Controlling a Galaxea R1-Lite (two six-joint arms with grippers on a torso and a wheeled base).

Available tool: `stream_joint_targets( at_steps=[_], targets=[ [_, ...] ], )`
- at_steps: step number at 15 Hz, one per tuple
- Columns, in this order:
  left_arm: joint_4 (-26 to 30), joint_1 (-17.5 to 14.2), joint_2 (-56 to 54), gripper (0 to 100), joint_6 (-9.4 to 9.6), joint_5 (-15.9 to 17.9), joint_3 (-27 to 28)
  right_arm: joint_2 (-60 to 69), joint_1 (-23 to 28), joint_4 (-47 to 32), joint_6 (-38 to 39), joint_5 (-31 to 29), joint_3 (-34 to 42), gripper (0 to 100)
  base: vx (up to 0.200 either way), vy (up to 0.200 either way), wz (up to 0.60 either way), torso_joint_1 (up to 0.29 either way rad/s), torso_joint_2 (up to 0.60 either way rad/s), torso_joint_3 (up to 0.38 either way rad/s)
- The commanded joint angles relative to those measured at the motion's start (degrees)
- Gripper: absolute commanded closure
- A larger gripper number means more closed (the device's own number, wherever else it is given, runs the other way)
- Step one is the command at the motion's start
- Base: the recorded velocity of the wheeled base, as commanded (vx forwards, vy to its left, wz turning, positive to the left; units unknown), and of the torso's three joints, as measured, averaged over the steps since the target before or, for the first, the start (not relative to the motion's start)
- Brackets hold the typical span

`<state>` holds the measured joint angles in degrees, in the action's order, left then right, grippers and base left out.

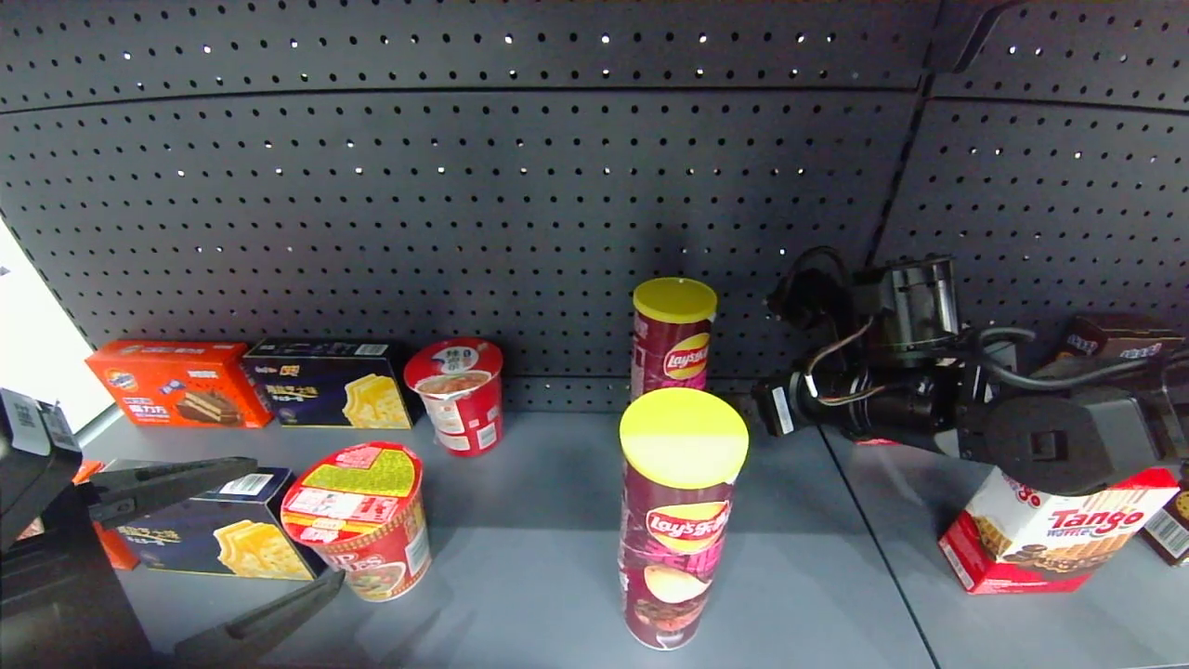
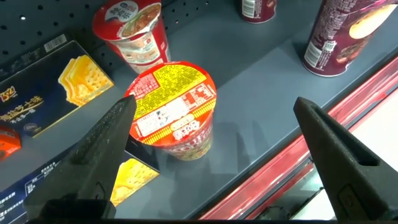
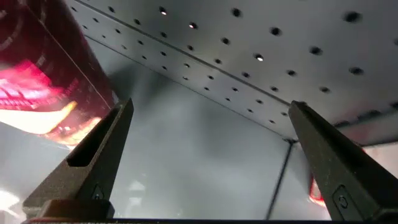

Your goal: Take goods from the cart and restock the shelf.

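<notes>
- Left end of the grey metal shelf [image 1: 539,548], by its front edge: the left gripper [image 1: 297,518] is spread wide and empty. Its fingers [image 2: 99,149] sit either side of the red paper noodle cup with the yellow-and-red foil lid [image 1: 358,516].
- The noodle cup stands upright on the shelf, with one finger very close to its rim. A crooked pull-back could clip it and tip it over the front edge.
- Just beside it, the dark navy cracker carton [image 1: 223,539] lies right by that finger. A drag there could skew it.
- Middle: the tall maroon crisp tube with a yellow lid [image 1: 678,520] stands near the front edge, and a matching rear tube [image 1: 671,339] stands at the back. Both are tall and narrow, so I'd call them easy to topple.
- Right: the right gripper [image 3: 211,104] is released and empty, facing the perforated back wall [image 3: 249,50] close by the rear tube. A sideways swing could knock that tube.
- Right end: the arm passes over the red-and-white wafer carton [image 1: 1050,544]. If it drops, it could shove the carton.
</notes>
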<state>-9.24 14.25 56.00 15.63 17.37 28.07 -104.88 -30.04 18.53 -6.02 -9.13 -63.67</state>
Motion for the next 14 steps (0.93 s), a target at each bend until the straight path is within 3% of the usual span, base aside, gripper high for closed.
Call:
stream_joint_targets(
  at_steps=[1,4,14],
  targets=[
    [0.01,-0.01,-0.02,0,0.02,-0.06,-0.3,-1.74,-0.81,0.02,0.05,-0.01,-1.1,0,0.0,0.0,0.0,0.0,0.0,0.0],
    [0.01,0.08,-0.9,0,-1.92,-0.06,-0.65,-3.93,-2.31,0.02,0.13,-0.1,-3.39,0,0.0,0.0,0.0,0.0,0.0,0.0],
    [0.1,-0.01,-1.25,0,-1.92,-0.15,-0.92,-3.67,-2.48,0.02,0.31,-0.1,-2.95,0,0.0,0.0,0.0,0.0,0.0,0.0]
  ],
)
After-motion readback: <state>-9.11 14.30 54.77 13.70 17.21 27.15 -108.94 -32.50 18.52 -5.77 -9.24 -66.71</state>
